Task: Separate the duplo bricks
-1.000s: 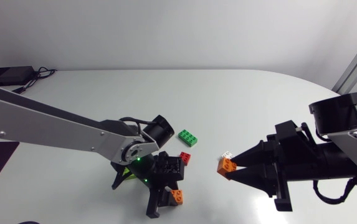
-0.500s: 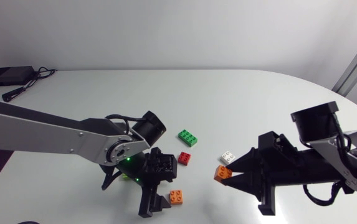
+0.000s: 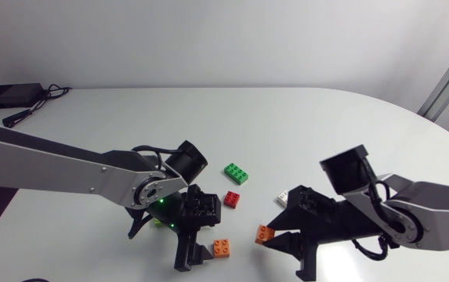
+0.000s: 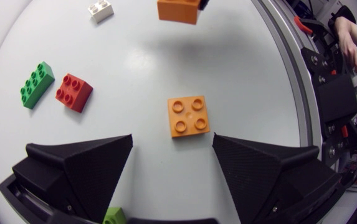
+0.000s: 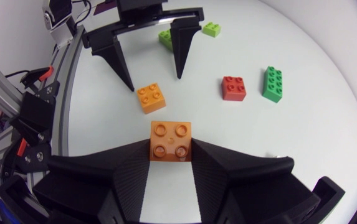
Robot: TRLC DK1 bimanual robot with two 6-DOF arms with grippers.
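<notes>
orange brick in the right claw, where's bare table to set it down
Widest bare table lies beyond the green brick, toward the far edge. Crowded: the strip from left claw and loose orange brick to the red brick and white brick.

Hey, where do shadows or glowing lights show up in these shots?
Head view: a green light glows behind the left end effector; the table has a bright glare patch under the right arm. Left wrist view: a faint, soft shadow lies by the held orange brick. Right wrist view: no hard shadows.
</notes>
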